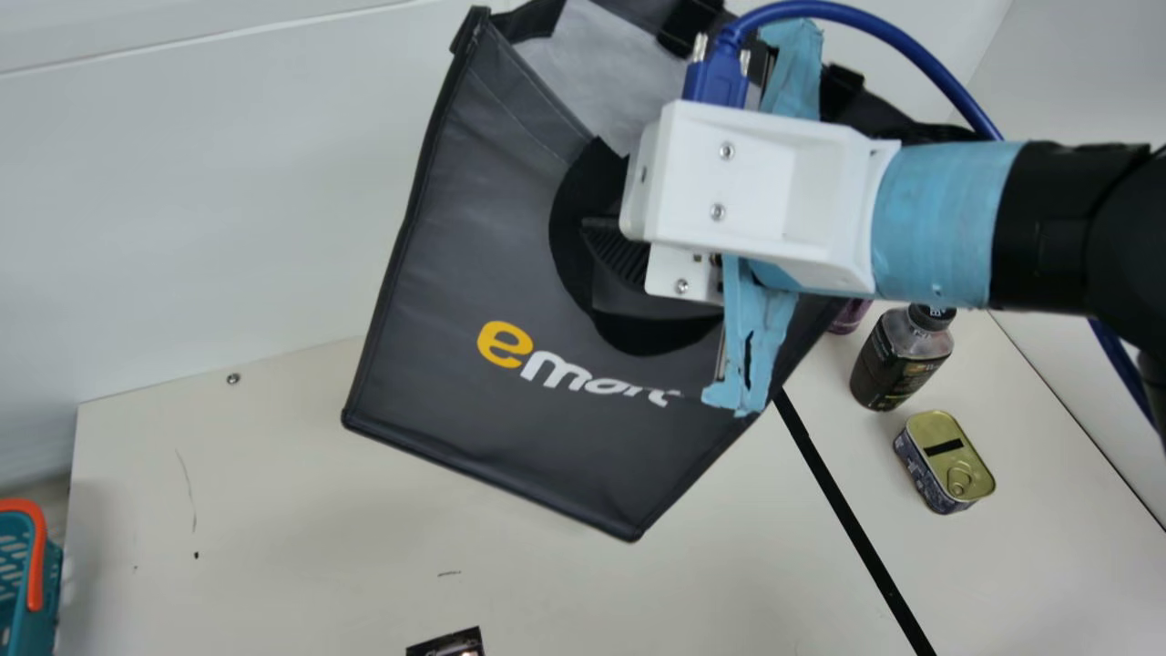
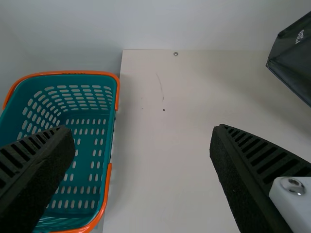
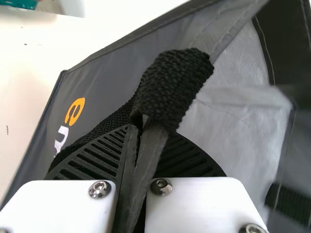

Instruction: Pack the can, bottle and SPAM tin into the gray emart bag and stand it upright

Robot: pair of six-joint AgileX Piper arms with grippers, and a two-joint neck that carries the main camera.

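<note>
Bag (image 1: 510,383): at far centre, tilted, prob. lifted off table (image 1: 273,510); contents, if any, cannot tell.
R gripper (image 3: 137,124): closed tight, w/ strap (image 3: 172,87) of bag pinched btw. ribbed fingers.
L gripper (image 2: 141,130): fingers spread wide apart, w/ nothing btw. them; near basket (image 2: 82,145) in L wrist view.
Bottle (image 1: 897,364): upright on table, at right, beyond tin.
Tin (image 1: 945,460): on table, at right, nearer than bottle and apart from it; lid w/ ring facing up.
Can: prob. the purple item (image 1: 852,315) just beside bottle, partly hidden behind bag; cannot tell for sure.
Basket: at left, seen also at left edge of main view.
Packing: bottle and tin outside bag, can prob. too; so none of the 3 packed, as far as seen.
Bag standing: not yet done; only grip on strap achieved.
Remaining: set bag down upright, w/ mouth wide, then put in can, bottle, tin; at end, check bag stands alone.
Stage: early, prob. bag positioning.
</note>
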